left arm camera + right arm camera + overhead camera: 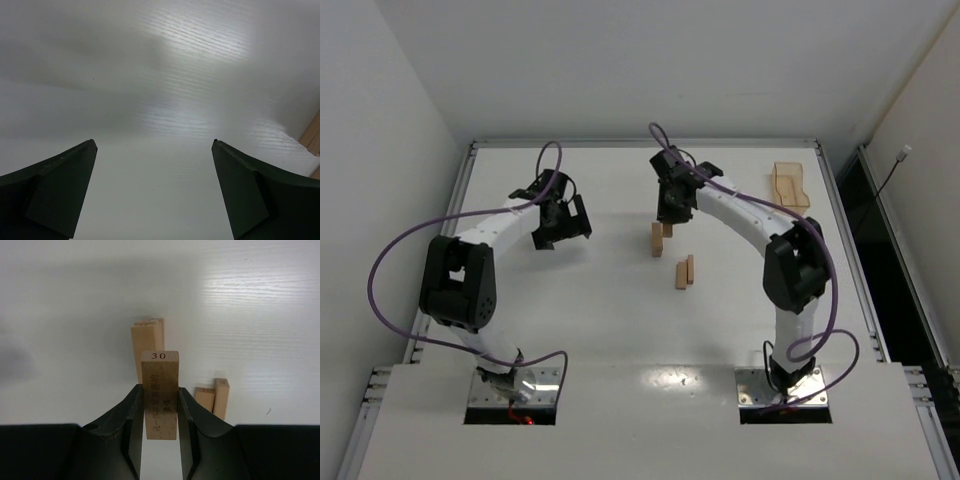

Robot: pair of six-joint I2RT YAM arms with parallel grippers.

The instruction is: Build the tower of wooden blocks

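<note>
The right gripper is closed on a block stamped "30". The jaws pinch its long sides, and its long axis runs out along the fingers, so the stamped end sticks out past the tips. The tower is barely begun: a couple of blocks lie close together near the middle of the table, a little right of centre, directly under the right wrist in the top view.

In the wrist view these blocks sit just beyond the held block's stamped end and slightly to one side. Their long faces run the same way as the held block. Whether the held block touches them cannot be told.

A loose pair lies just nearer and to the right of the tower.

The left gripper is wide open and holds nothing. It hangs over bare table well left of the tower, and only the edge of a block shows at the right border of its view.

The right arm is much the nearer. Its placement likely depends on lining the held block up with the ones below.
</note>
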